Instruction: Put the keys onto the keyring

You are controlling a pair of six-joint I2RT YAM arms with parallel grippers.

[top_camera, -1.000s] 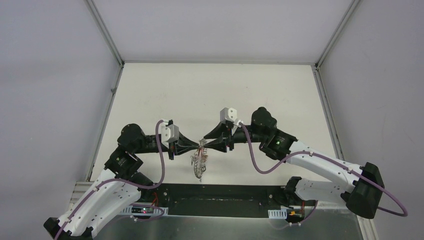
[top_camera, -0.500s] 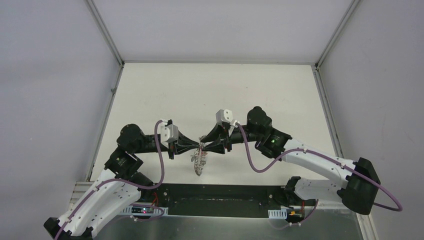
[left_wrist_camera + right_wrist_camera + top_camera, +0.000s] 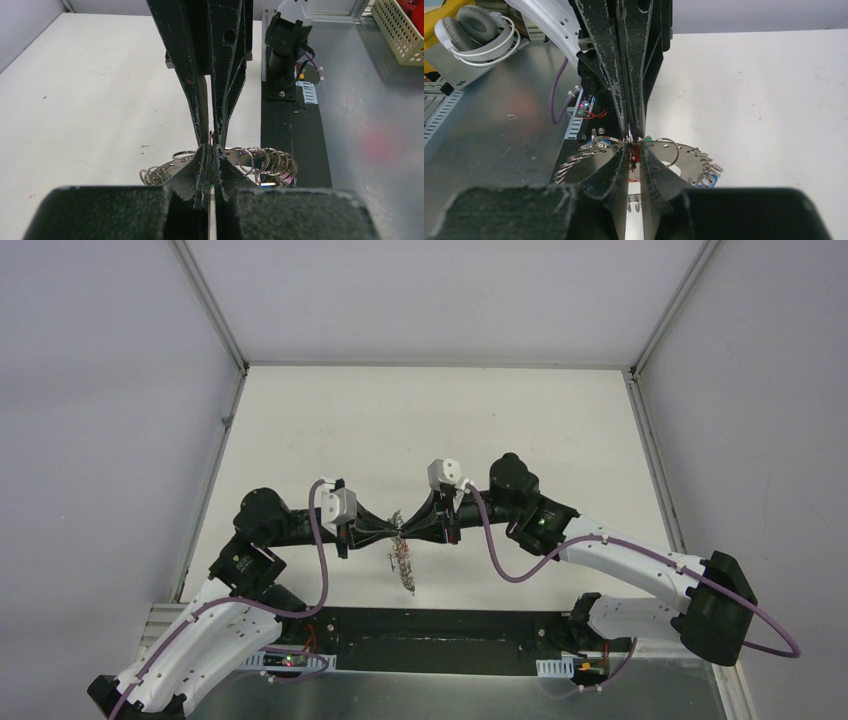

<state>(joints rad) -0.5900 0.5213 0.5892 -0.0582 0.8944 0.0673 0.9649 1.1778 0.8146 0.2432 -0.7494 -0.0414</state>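
- left gripper (image 3: 212,152) is pinched tight on the keyring (image 3: 404,562), which dangles mid-frame in the top view
- right gripper (image 3: 631,150) is nearly closed at the rim, can't tell if it's gripping

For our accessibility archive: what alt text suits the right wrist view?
The right gripper meets the left gripper tip to tip at the looped rim of the keyring, a flat grey metal ring. White headphones lie at upper left, and the white table is on the right.

flat grey keyring (image 3: 403,562), rim crowded with small wire loops, hangs edge-down in midair.
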